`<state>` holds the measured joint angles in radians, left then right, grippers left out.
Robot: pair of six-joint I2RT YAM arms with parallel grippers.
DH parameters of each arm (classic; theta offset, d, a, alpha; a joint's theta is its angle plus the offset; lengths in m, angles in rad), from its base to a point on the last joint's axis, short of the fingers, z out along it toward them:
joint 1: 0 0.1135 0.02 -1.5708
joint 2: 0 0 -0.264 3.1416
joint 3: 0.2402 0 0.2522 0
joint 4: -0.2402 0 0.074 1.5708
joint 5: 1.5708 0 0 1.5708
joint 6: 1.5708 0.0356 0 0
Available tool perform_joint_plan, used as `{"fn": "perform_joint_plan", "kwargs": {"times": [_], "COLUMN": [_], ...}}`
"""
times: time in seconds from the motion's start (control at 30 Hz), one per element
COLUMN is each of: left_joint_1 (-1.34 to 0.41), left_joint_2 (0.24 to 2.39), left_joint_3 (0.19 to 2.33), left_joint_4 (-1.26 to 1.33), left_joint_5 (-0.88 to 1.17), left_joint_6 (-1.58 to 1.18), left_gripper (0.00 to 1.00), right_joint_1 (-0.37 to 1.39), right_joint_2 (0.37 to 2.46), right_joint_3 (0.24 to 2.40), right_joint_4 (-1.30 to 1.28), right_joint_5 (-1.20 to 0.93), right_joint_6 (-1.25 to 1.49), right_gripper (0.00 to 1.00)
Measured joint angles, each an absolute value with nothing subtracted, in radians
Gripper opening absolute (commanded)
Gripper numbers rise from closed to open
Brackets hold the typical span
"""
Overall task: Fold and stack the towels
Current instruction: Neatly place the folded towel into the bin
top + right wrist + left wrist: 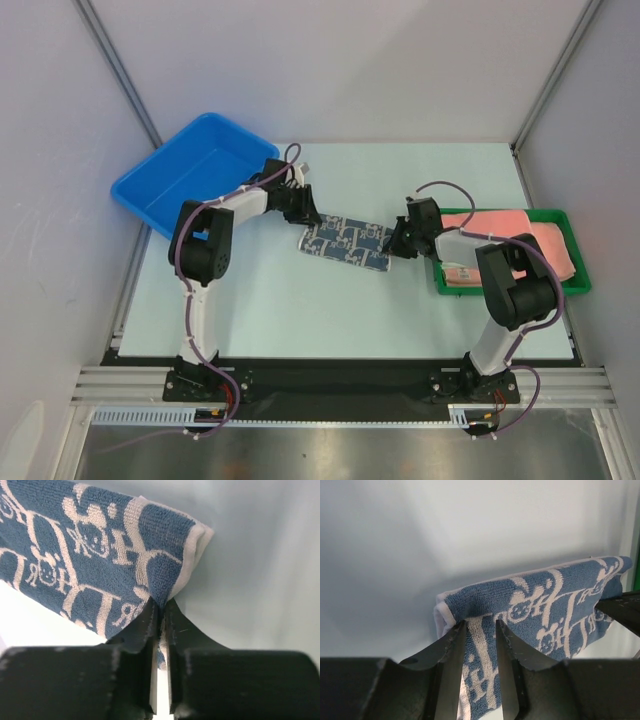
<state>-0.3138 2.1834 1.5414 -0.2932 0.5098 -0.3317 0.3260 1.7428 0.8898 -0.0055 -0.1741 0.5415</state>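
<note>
One blue-and-white patterned towel (345, 243) lies folded in the middle of the table. My right gripper (162, 602) is shut on its right corner, pinching a fold of the cloth (75, 545) between the fingertips. At the towel's left end, my left gripper (479, 625) is open, its two fingers standing apart over the cloth (545, 605), which shows in the gap between them. In the top view the left gripper (305, 215) and the right gripper (393, 243) sit at opposite ends of the towel. Salmon-pink towels (520, 240) lie in a green tray (580, 285).
A blue bin (150, 205) stands at the back left, behind the left arm. The green tray sits at the right edge, beside the right arm. Grey walls enclose the table on three sides.
</note>
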Motion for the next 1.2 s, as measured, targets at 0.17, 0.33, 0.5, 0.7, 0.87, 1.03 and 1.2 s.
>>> {"fn": "perform_joint_plan", "kwargs": {"times": [0.17, 0.33, 0.5, 0.7, 0.87, 1.03, 1.2], "left_joint_1": [-0.321, -0.318, -0.312, -0.312, -0.312, -0.312, -0.312], "left_joint_2": [2.182, 2.063, 1.788, 1.637, 1.667, 1.672, 1.676], "left_joint_3": [1.625, 1.680, 1.549, 1.412, 1.356, 1.350, 1.350], "left_joint_4": [-0.445, -0.627, -0.641, -0.616, -0.615, -0.611, -0.609], "left_joint_5": [0.406, 0.203, 0.162, 0.193, 0.225, 0.256, 0.272], "left_joint_6": [-0.319, -0.286, -0.278, -0.274, -0.262, -0.259, -0.255], "left_gripper": [0.41, 0.45, 0.47, 0.46, 0.45, 0.45, 0.45], "right_joint_1": [0.327, 0.330, 0.320, 0.284, 0.199, 0.082, -0.001], "right_joint_2": [1.740, 1.716, 1.675, 1.676, 1.676, 1.675, 1.673], "right_joint_3": [0.938, 1.082, 1.243, 1.466, 1.593, 1.652, 1.711], "right_joint_4": [-0.101, -0.334, -0.539, -0.789, -0.931, -1.036, -1.143], "right_joint_5": [-0.163, -0.128, -0.113, -0.086, -0.088, -0.083, -0.067], "right_joint_6": [0.515, 0.443, 0.366, 0.250, 0.159, 0.076, 0.013], "right_gripper": [0.00, 0.00, 0.00, 0.00, 0.00, 0.00, 0.00]}}
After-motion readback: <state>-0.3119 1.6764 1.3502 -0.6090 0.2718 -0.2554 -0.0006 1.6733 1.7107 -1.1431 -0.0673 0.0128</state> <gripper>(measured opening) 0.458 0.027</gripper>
